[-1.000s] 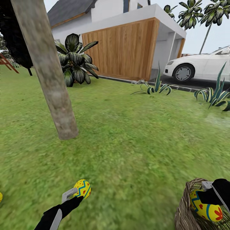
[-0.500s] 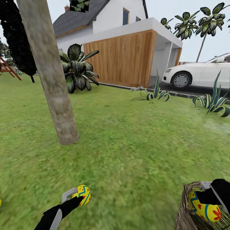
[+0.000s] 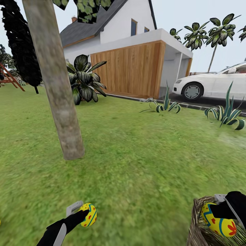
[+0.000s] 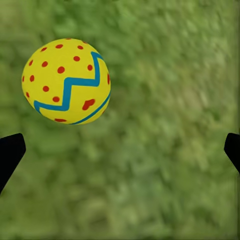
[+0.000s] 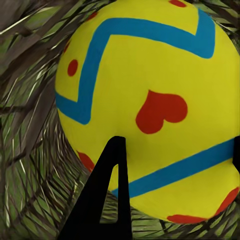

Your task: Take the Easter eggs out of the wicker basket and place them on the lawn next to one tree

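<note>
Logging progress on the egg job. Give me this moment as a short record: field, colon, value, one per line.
setting: lawn in front of a white house with a wooden wall, white car on the driveway
tree: thick bare trunk, ahead on the left
left gripper: open, fingers wide apart, no grip
egg by left gripper: yellow, red dots, blue zigzag; just ahead of the fingertips
basket: wicker, lower right
egg in basket: yellow, blue bands, red marks
right gripper: in the basket at that egg; grip unclear
third egg: unclear
</note>
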Robot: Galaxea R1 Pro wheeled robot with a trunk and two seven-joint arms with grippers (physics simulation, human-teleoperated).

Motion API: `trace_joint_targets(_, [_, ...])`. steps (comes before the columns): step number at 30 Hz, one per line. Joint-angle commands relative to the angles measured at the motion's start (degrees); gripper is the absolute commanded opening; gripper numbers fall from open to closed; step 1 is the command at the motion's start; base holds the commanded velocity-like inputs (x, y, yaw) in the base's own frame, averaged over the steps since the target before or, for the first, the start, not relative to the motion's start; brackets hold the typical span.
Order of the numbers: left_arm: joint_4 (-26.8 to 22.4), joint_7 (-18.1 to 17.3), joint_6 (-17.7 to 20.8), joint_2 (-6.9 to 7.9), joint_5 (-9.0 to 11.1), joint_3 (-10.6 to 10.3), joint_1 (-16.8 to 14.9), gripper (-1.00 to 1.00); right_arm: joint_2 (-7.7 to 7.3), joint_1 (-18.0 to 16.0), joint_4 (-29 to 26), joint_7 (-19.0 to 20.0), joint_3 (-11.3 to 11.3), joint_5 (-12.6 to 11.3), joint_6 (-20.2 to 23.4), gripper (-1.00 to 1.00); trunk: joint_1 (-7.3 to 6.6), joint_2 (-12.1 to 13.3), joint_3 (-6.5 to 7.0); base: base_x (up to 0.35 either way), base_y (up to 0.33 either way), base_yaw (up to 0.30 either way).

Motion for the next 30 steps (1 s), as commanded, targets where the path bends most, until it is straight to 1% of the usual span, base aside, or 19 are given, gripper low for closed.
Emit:
trace_joint_targets(1, [-0.09, -0.23, 0.50, -0.07, 0.41, 0.33, -0.03, 1.00, 0.03, -0.02, -0.06, 0.48, -0.15, 0.46, 0.19, -1.00, -0.24, 0.39, 0.13, 0.000, 0.000, 0.000])
trace_joint_targets(28, [-0.09, -0.23, 0.51, -0.16, 0.41, 0.33, -0.03, 1.00, 0.04, -0.02, -0.14, 0.48, -0.06, 0.46, 0.20, -1.00, -6.17, 11.22, 4.97, 0.000, 0.000, 0.000])
trace_joint_targets(30, [-0.09, -0.29, 0.50, -0.16, 0.44, 0.37, -0.03, 1.00, 0.04, -0.02, -0.14, 0.48, -0.06, 0.48, 0.20, -1.00, -6.17, 11.22, 4.97, 0.000, 0.000, 0.000])
